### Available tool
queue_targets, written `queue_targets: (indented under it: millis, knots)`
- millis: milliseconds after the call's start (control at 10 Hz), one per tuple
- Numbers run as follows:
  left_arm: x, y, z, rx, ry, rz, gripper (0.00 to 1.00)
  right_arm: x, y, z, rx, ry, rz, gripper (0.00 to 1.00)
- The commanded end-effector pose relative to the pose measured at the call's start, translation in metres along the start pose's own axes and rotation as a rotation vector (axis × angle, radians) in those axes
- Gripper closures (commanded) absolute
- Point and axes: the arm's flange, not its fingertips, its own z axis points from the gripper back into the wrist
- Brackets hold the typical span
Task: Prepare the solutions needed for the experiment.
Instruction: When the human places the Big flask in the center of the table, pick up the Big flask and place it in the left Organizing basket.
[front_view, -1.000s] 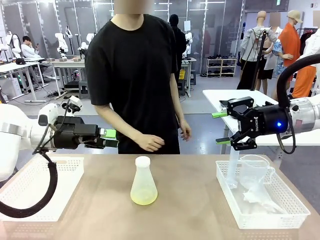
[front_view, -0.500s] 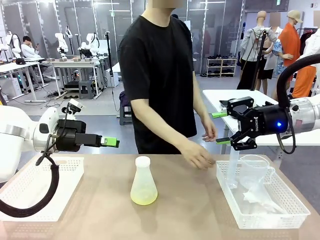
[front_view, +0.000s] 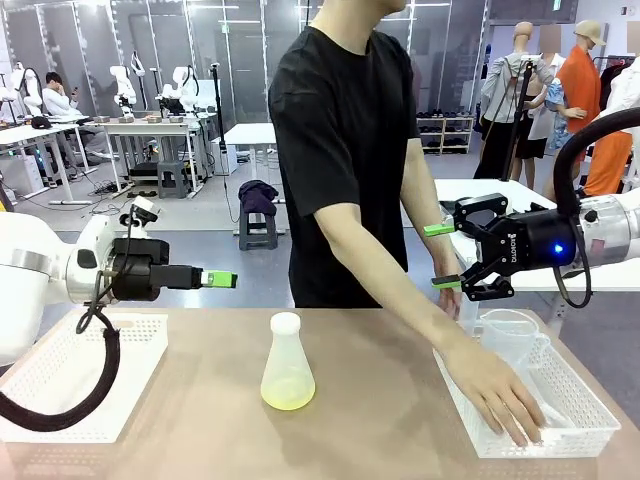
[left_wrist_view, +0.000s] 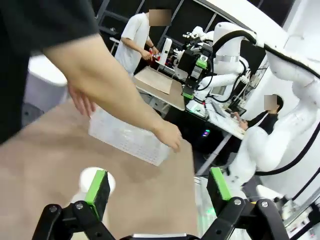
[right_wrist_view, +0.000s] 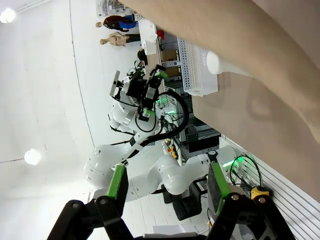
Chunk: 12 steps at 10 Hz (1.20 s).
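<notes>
Mid-table, flask (front_view: 287, 362) holds little yellow-green solutions (front_view: 287, 397); person's hand (front_view: 500, 398) in right tray (front_view: 580, 437); left gripper (front_view: 224, 279), right gripper (front_view: 441, 256) hover spread wide, empty. Preparation looks barely begun.

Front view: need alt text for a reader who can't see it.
A person in a black shirt reaches a hand into the white basket at the right. A capped conical flask with a little yellow-green solution stands at the middle of the table; the left gripper and right gripper hover open, holding nothing.
</notes>
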Motion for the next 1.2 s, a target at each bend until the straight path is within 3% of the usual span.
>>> queue_targets:
  millis: [0,200,400,500,600,700,1100]
  knots:
    - [-0.009,0.023,0.002,-0.031,-0.022,-0.302,0.0,0.0,0.0,0.0,0.002,0.001,0.001,0.19]
    - [-0.016,0.035,-0.002,-0.019,0.036,-0.584,0.0,0.0,0.0,0.0,0.002,0.001,0.001,0.19]
    - [-0.019,0.043,-0.008,-0.023,0.013,-0.652,0.0,0.0,0.0,0.0,0.002,0.001,0.001,0.19]
    - [-0.021,0.044,-0.008,0.039,0.025,-0.694,0.0,0.0,0.0,0.0,0.002,0.001,0.001,0.19]
    - [-0.02,0.043,-0.005,0.051,0.053,-0.674,0.0,0.0,0.0,0.0,0.002,0.001,0.001,0.19]
    - [-0.021,0.038,-0.003,-0.014,0.032,-0.661,0.0,0.0,0.0,0.0,0.002,0.001,0.001,0.19]
    - [-0.023,0.04,-0.003,0.0,0.038,-0.669,0.0,0.0,0.0,0.0,0.002,0.001,0.001,0.19]
